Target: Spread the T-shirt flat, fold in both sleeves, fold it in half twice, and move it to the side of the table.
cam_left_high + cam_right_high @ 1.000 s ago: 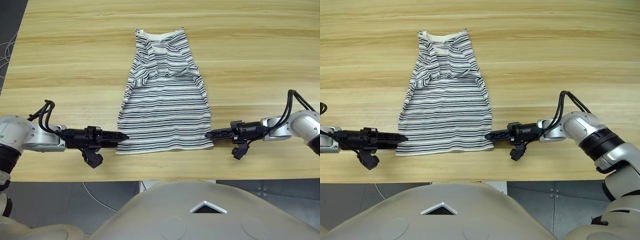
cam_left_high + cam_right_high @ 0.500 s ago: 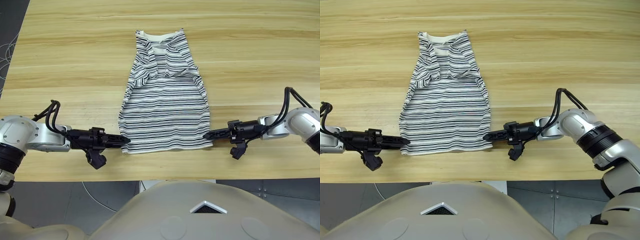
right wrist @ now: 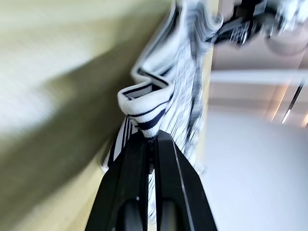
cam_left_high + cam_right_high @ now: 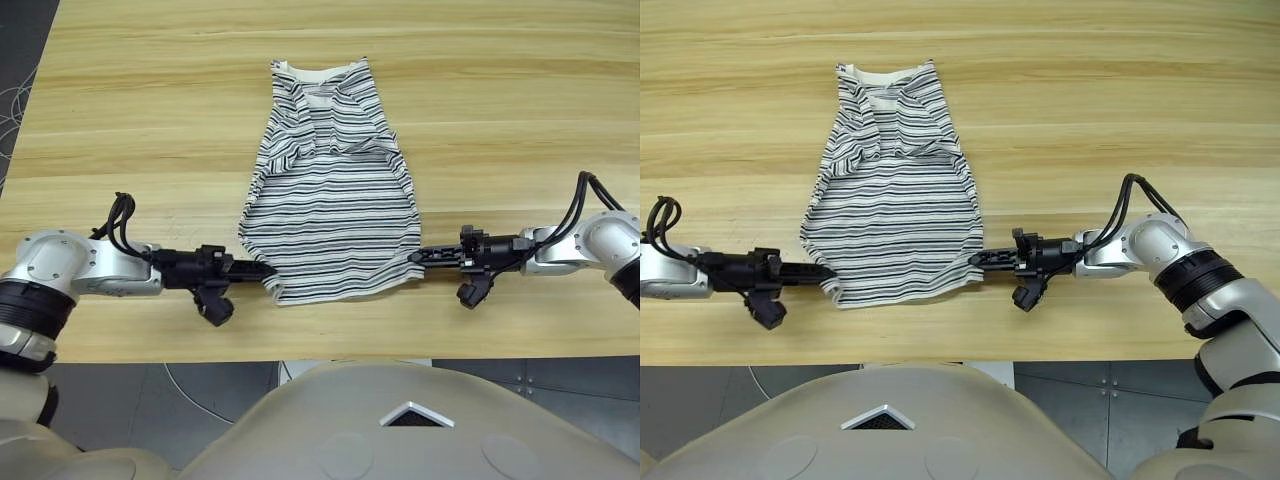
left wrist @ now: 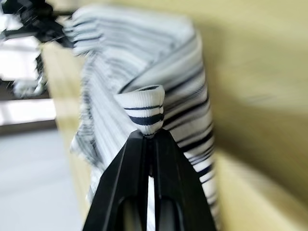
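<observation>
The striped T-shirt is lying in the middle of the wooden counter. Its cream collar is pointing toward the top of the frame, and its sleeves are lying folded in over the chest. The left gripper is sitting at the lower left corner of the hem, its fingers clenching a small fold of ribbed edge. The right gripper is meeting the lower right corner, its fingers likewise pinching a bunched bit of hem. Both bottom corners are sitting tucked inward, so the lower edge is looking rounded. The arms are stretching in low over the counter from the frame's left and right edges.
</observation>
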{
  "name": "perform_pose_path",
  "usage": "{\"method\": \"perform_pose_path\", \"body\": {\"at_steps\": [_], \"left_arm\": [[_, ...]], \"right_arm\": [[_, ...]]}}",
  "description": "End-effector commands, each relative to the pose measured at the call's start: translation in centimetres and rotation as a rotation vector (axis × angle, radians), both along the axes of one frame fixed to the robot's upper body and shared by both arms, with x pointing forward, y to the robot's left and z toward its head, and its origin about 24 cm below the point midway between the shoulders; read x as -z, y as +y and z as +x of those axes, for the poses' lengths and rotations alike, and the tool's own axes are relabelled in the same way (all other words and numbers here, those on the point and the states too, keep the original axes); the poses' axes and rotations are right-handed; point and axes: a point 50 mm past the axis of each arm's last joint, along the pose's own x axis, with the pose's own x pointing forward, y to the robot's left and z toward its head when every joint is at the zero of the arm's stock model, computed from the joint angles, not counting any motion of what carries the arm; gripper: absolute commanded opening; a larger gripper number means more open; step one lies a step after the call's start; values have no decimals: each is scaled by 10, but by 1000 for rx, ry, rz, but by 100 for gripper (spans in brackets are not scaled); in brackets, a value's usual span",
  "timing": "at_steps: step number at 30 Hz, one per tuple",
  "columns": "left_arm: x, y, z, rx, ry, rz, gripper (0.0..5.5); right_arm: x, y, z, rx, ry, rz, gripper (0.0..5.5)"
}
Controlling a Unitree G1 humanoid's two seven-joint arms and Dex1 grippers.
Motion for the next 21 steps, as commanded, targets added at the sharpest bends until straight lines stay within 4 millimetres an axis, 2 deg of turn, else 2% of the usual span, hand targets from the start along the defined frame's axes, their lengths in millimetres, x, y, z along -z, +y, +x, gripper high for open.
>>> {"method": "perform_pose_path", "body": {"at_steps": [1, 2, 4, 7, 10, 13, 17, 21], "left_arm": [[-27, -31, 4, -246, 488, 117, 14], [-40, -38, -5, -204, 594, 105, 14], [-66, -40, -12, -78, 555, 48, 14], [-72, -27, -16, -33, 499, 98, 14], [-80, -23, -23, -22, 546, 75, 14], [-93, -24, -38, 47, 602, 19, 14], [-112, -23, -52, 118, 645, -42, 14], [-120, -20, -61, 166, 656, -68, 14]], "right_arm": [[-36, 16, 27, 193, 330, 49, 10], [-42, 17, 26, 202, 416, 38, 10], [-52, 12, 18, 208, 641, -15, 10], [-64, -2, 11, 188, 864, -57, 10], [-76, -11, -8, 110, 1026, -78, 10], [-90, -20, -29, 4, 1142, -127, 10], [-108, -32, -47, -97, 1242, -186, 10], [-124, -34, -60, -157, 1303, -192, 10]]}}
